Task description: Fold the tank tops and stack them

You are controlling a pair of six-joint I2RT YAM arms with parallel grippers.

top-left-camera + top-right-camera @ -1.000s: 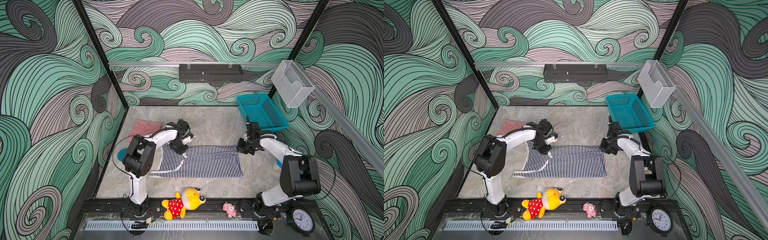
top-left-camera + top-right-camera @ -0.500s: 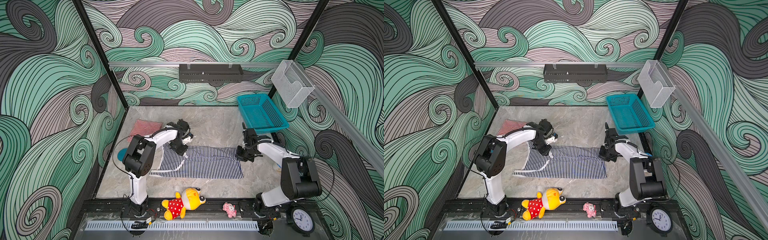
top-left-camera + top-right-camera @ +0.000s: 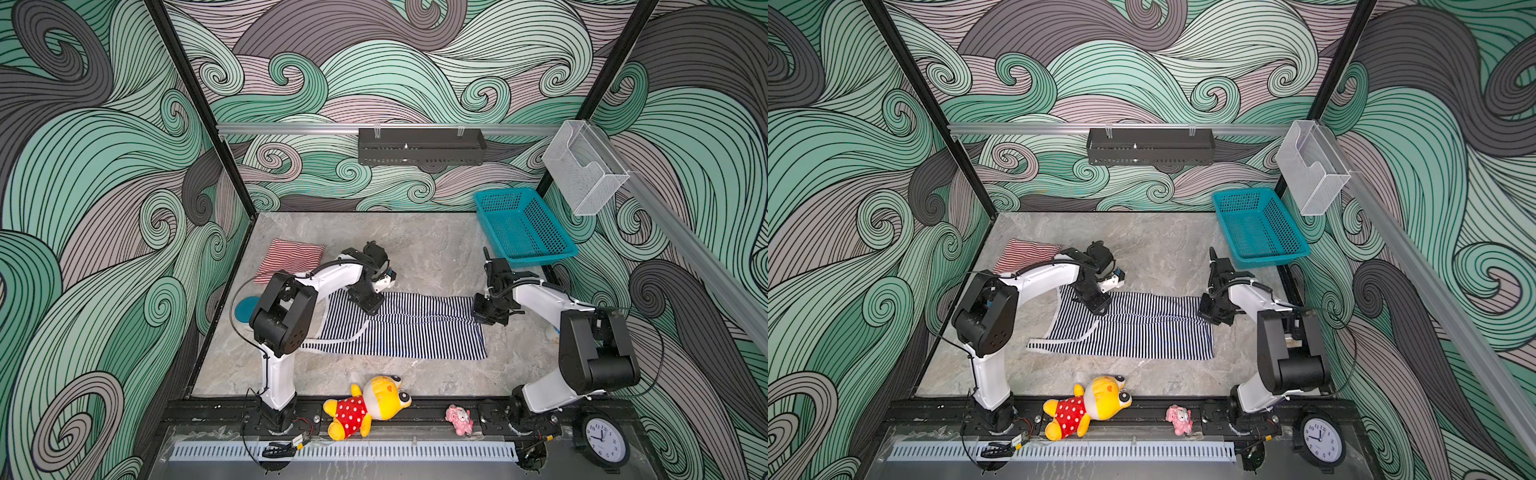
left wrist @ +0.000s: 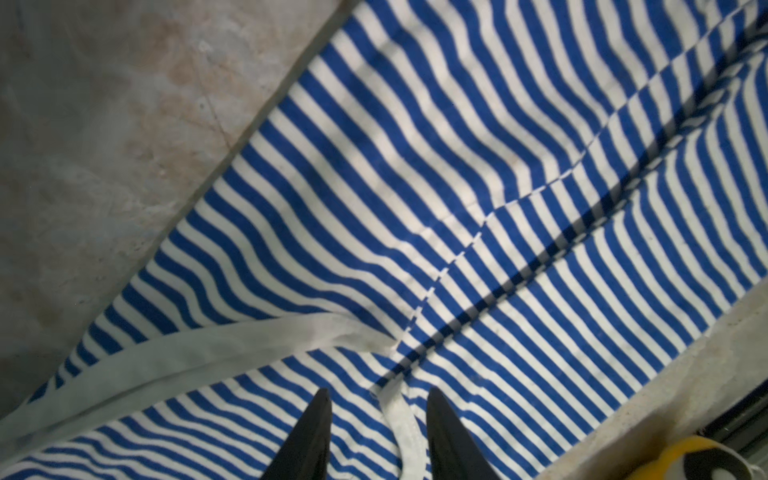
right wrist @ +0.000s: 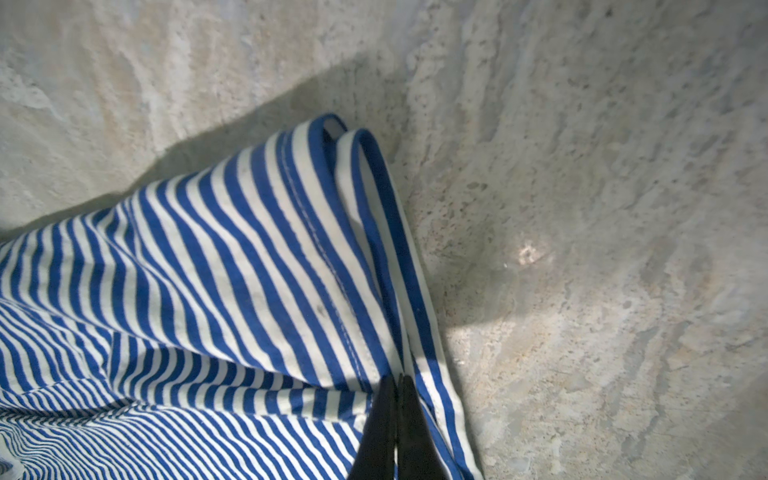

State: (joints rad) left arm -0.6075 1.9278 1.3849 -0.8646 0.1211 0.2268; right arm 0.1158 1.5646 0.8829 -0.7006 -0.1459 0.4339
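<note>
The navy-and-white tank top (image 3: pixel 399 328) (image 3: pixel 1129 328) lies spread across the middle of the table in both top views. The red-and-white tank top (image 3: pixel 291 257) (image 3: pixel 1027 253) sits folded at the back left. My left gripper (image 4: pixel 376 392) (image 3: pixel 370 305) is low over the navy top's far left part. It is open, its jaws standing either side of a white trim strip (image 4: pixel 405 428) without pinching it. My right gripper (image 5: pixel 397 376) (image 3: pixel 484 313) is shut on the navy top's hem (image 5: pixel 374 232) at the far right corner, and the cloth there is lifted and bunched.
A teal basket (image 3: pixel 523 226) stands at the back right. A yellow plush toy in a red dotted dress (image 3: pixel 370 405), a small pink toy (image 3: pixel 459 419) and a clock (image 3: pixel 602 440) lie along the front rail. A blue disc (image 3: pixel 245 309) sits by the left arm.
My left gripper has opened and let go of the navy top. My right gripper has drawn the hem corner a little toward the front while staying shut.
</note>
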